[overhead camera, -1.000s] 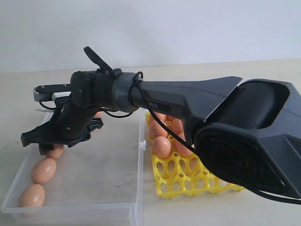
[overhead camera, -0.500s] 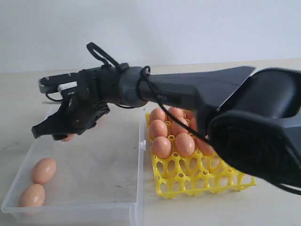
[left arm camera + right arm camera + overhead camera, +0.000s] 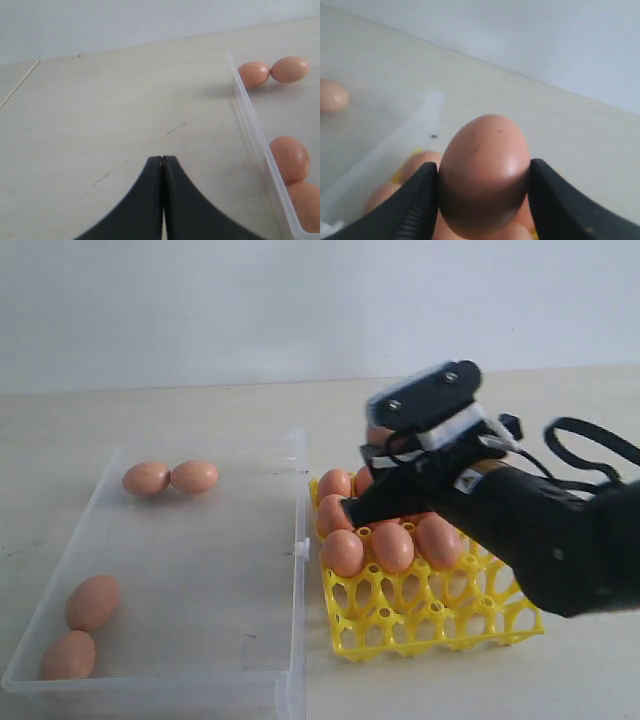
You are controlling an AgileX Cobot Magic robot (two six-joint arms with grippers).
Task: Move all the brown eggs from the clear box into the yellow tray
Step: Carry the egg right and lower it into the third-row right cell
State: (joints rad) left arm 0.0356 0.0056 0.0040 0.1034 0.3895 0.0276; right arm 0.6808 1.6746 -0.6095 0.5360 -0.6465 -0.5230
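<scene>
Since a second ago my right arm has swung off the clear box [image 3: 300, 500], and the right hand [image 3: 365, 480] now hangs over the far part of the yellow tray [image 3: 430, 625]. From this exterior view the black fingers hide most of what they carry. Four brown eggs [image 3: 93, 602] lie in the box: two touching near its far wall and two close together at its near left corner. The tray stands just beside the box on the pale counter [image 3: 150, 410]. Its far cups are filled, with three eggs side by side in the nearest filled row, and the cups nearest the camera stand empty. How many eggs sit behind the hand I cannot tell.

On the left wrist view, my left hand [image 3: 161, 172] is pressed fully together with nothing between its fingers, above bare counter beside the box's wall. The same four eggs show through the plastic.

On the right wrist view, the hand is clamped on one brown egg [image 3: 484, 160], a pad [image 3: 417, 200] on each flank, big end up. Filled tray cups show blurred below it.
</scene>
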